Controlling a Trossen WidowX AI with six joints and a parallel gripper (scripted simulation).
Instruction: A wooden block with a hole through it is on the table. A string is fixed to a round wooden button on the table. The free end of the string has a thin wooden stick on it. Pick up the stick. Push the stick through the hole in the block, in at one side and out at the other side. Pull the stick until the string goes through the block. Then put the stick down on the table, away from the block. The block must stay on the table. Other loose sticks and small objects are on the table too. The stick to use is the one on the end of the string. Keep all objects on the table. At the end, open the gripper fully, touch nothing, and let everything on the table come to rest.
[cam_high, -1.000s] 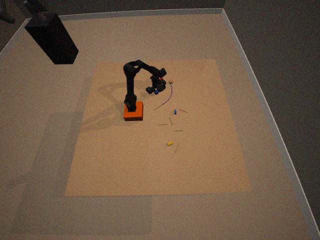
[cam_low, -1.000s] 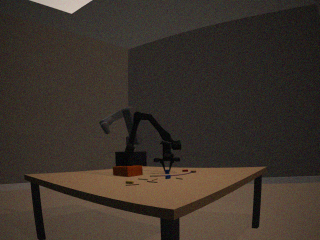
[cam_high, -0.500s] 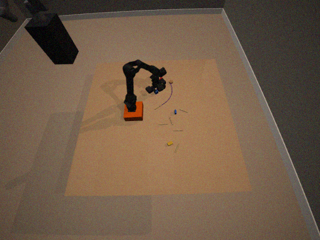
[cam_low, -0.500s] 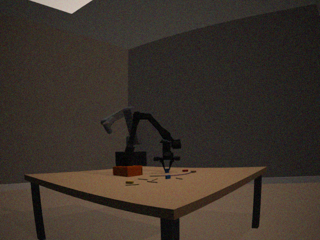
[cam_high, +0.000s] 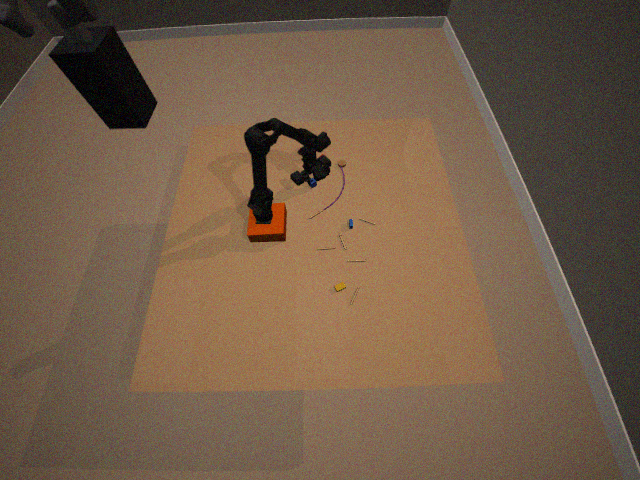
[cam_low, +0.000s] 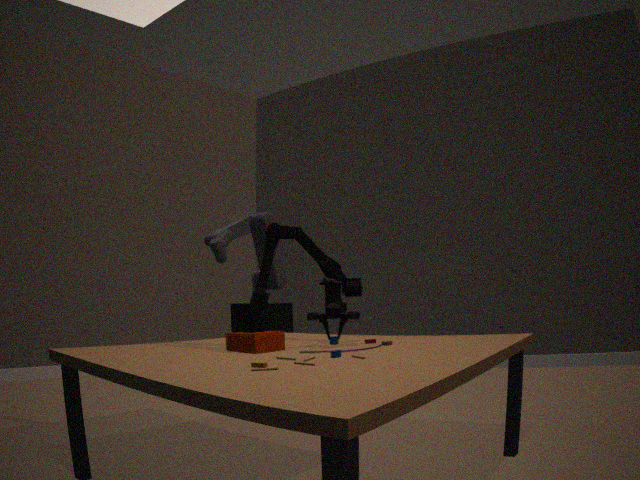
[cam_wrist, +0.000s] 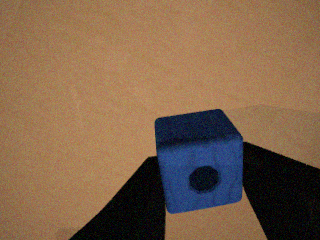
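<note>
My gripper (cam_high: 311, 180) (cam_low: 334, 337) (cam_wrist: 198, 160) is shut on the blue block (cam_high: 312, 183) (cam_low: 333, 341) (cam_wrist: 175, 187), one finger on each side. The round hole faces the wrist camera. The block looks slightly raised; its exact gap to the table is hard to tell. The round wooden button (cam_high: 341, 163) (cam_low: 387, 343) lies beyond the gripper. The purple string (cam_high: 344, 181) curves from it to the thin stick (cam_high: 316, 213) (cam_low: 308, 352), which lies flat on the table. The string does not pass through the block.
An orange box (cam_high: 266, 238) (cam_low: 266, 342) is at the arm's foot. A small blue piece (cam_high: 351, 223) (cam_low: 336, 353), a yellow piece (cam_high: 340, 287) (cam_low: 258, 364), a red piece (cam_low: 370, 341) and several loose sticks lie on the table (cam_low: 341, 395).
</note>
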